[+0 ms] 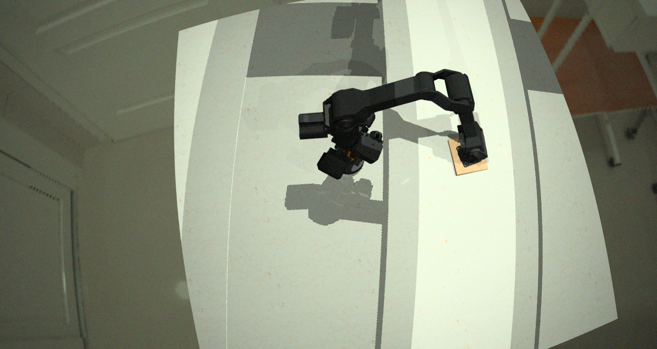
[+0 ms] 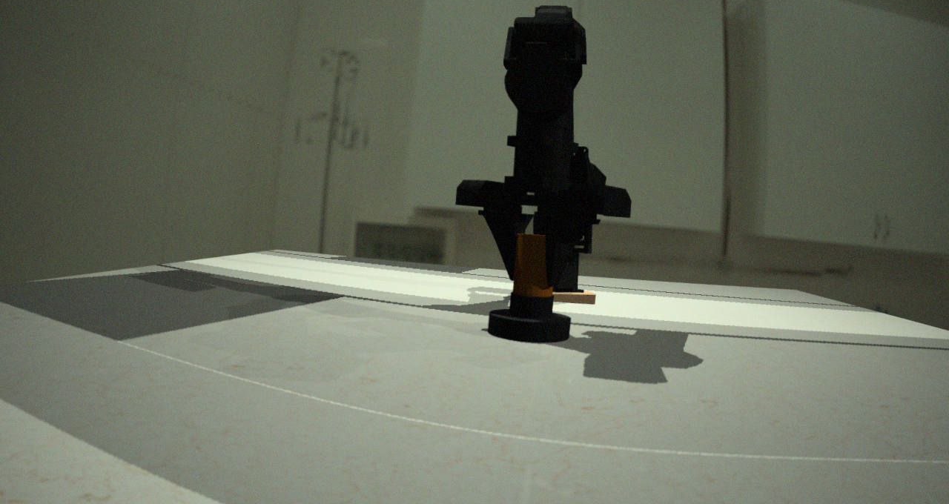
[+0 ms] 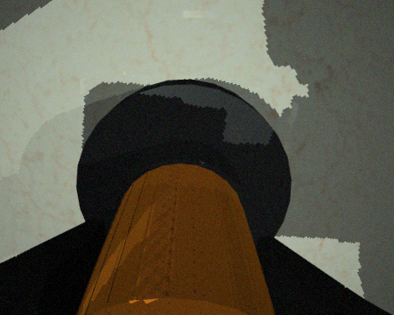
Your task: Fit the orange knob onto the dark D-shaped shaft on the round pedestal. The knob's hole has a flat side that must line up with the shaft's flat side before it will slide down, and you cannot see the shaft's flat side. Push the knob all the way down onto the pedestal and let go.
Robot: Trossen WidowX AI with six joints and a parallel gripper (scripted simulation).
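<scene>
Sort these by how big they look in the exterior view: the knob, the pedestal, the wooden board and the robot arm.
Largest to smallest:
1. Robot arm
2. Pedestal
3. Knob
4. Wooden board, judged by its visible part; the rest is hidden
</scene>
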